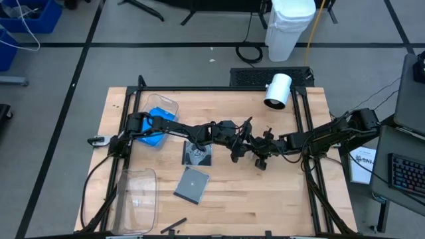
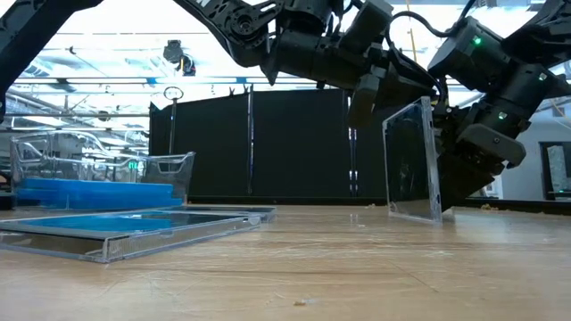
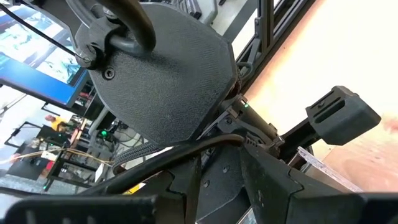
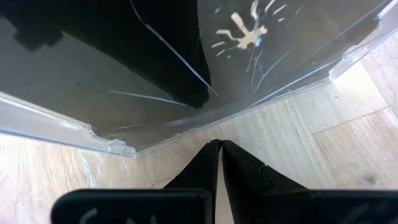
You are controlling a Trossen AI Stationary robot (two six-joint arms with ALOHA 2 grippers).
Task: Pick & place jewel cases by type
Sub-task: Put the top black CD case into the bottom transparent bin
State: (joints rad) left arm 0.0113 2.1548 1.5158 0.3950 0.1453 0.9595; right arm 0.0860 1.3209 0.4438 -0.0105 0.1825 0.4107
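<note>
Left gripper (image 1: 238,154): part-open over mid-worktop, holding nothing I can make out.
Clear jewel case (image 2: 412,160): upright on edge, touching the worktop (image 2: 357,267), between both grippers.
Right gripper (image 1: 260,159): fingers together, holding the case, at the case's 3 o'clock, apparently nearer.

— What stands just beside my right gripper (image 4: 217,149)?
— A clear, glossy plastic jewel case (image 2: 412,160), cracked.
— Beneath my fingers?
— Pale wood table (image 1: 279,199), smooth grain; my fingers matt black.
</note>
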